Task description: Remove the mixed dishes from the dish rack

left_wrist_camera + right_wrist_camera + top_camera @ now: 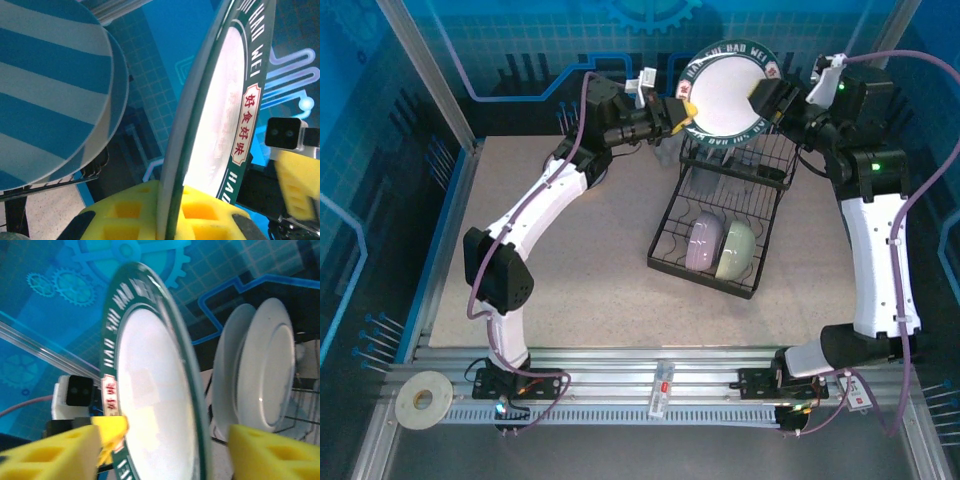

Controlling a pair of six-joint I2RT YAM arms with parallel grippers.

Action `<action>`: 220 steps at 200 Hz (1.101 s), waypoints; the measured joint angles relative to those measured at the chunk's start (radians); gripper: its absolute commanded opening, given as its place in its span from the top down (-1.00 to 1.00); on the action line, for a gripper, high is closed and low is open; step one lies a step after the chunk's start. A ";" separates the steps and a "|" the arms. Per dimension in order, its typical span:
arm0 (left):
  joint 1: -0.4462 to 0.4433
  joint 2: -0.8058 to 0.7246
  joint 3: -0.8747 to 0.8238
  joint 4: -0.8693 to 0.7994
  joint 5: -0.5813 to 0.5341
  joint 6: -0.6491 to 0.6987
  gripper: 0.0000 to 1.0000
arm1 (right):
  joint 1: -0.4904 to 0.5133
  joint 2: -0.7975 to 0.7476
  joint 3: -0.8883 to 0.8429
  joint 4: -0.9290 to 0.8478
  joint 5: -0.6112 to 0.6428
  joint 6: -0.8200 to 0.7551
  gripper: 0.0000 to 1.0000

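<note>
Gripping the green-rimmed plate (725, 88) at its 9 o'clock edge, the left gripper (686, 108) is clamped tight, with its yellow pads (125, 215) pressed flat against both faces of the rim. The plate stands on edge over the 12 o'clock end of the dish rack (760, 190), its white face toward the overhead camera. Whether its lower edge is clear of the wires cannot be told.

The right gripper (762, 98) sits at the plate's 3 o'clock edge with its jaws released and one finger on each side of the rim. The wrist view shows a plain gap between the rear finger (270, 455) and the plate.

The racked plates (265, 375) (two can be made out) stand on edge in the slots just behind the held one. They show white faces to the right wrist camera and blue-and-white stripes to the left.

At the rack's 6 o'clock end, in the lower basket, a lavender bowl (703, 243) and a pale green bowl (736, 248) are tipped on their sides and touching. The lavender one is at 9 o'clock of the green.

A tape roll (422, 398) lies at the 7 o'clock corner on the metal frame, near the left arm's base.
</note>
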 measured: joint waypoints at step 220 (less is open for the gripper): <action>0.535 0.032 -0.266 -0.108 -0.075 0.185 1.00 | -0.003 -0.037 0.024 -0.023 -0.010 -0.052 -1.00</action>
